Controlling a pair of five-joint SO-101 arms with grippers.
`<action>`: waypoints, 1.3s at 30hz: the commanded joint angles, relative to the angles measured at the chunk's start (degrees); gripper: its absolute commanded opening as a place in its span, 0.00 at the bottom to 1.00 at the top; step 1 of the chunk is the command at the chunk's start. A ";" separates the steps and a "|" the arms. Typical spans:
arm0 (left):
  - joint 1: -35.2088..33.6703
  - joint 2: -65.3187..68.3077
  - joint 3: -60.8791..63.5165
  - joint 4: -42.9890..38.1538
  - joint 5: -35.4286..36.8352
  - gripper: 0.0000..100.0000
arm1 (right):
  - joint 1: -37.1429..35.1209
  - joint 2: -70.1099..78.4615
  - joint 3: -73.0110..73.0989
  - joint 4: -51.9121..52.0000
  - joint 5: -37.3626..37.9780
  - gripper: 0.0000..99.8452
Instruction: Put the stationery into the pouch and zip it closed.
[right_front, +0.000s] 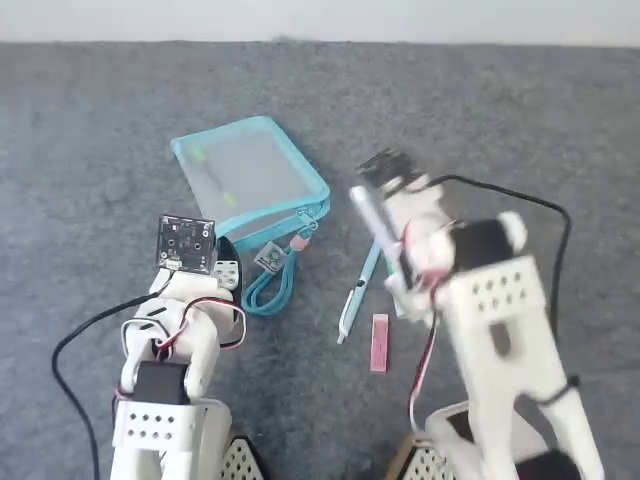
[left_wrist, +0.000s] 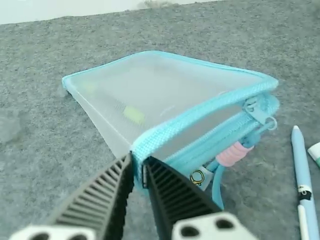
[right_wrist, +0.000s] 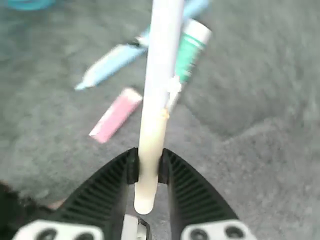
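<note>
The pouch (left_wrist: 160, 95) lies on the grey worktop (right_front: 100, 120), mouth toward the arms. The left jaws are clenched on its upper zip edge (left_wrist: 200, 117), seemingly to steady it and hold the mouth open. The right jaws grasp a white pen (right_wrist: 157, 85) by one end, raised over the blue pen (right_front: 360, 285), pink eraser (right_front: 379, 343) and green-capped stick (right_wrist: 192, 47), probably ready for loading.

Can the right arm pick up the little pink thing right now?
Probably not yet. The right gripper is shut on a white pen, so its fingers are full. The pink bar lies uncovered on the grey mat nearby.
</note>
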 joint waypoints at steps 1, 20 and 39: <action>-0.35 -1.23 -0.75 -2.11 -0.79 0.01 | -9.63 -4.00 -3.78 2.86 -0.97 0.01; -0.26 -1.23 -0.04 -2.20 -0.79 0.01 | -15.25 21.85 -20.13 -0.48 -2.46 0.01; 0.00 -1.23 0.22 -2.20 -0.79 0.01 | -11.65 50.51 -55.03 0.75 -12.04 0.01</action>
